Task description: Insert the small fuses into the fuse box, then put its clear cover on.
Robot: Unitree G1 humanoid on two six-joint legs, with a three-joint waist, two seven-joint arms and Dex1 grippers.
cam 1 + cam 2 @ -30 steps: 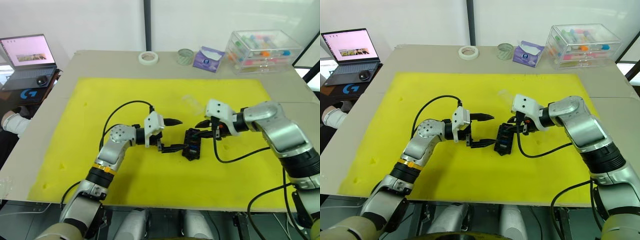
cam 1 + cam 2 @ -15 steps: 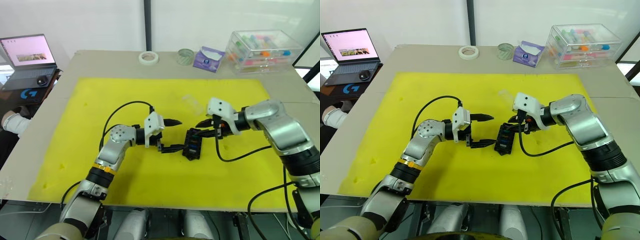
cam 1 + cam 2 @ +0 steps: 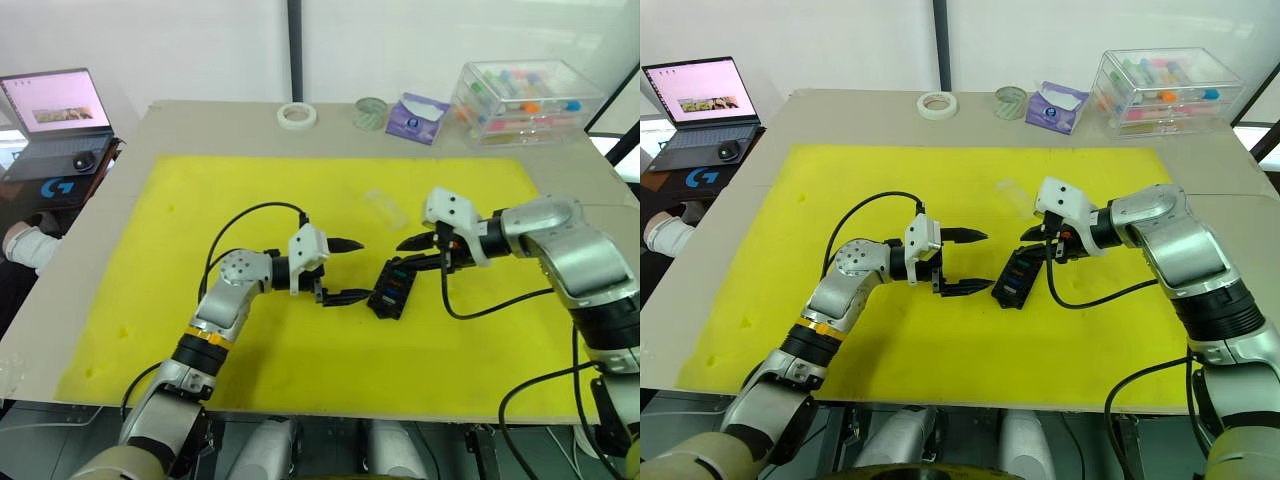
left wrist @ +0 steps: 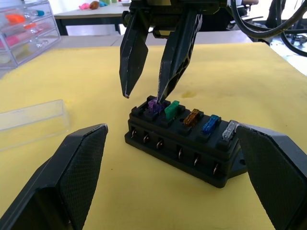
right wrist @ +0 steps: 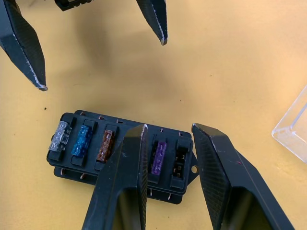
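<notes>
Now R gripper [image 3: 1032, 243] spread, empty, just over fuse box [image 3: 1011, 280] far end by purple fuse [image 5: 159, 156]; box axis toward mat's near edge; L gripper [image 3: 978, 262] spread beside.

small black rectangular plastic fuse box [image 4: 184, 143] | mat centre, flat, uncovered | five coloured blade fuses [image 4: 191, 117] seated | transparent rectangular cover [image 3: 384, 208] | lying just beyond

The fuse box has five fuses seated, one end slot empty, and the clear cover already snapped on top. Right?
Not the cover. The left wrist view shows the clear cover lying on the yellow mat beside the fuse box, not on it. Five fuses and one empty end slot are correct.
</notes>
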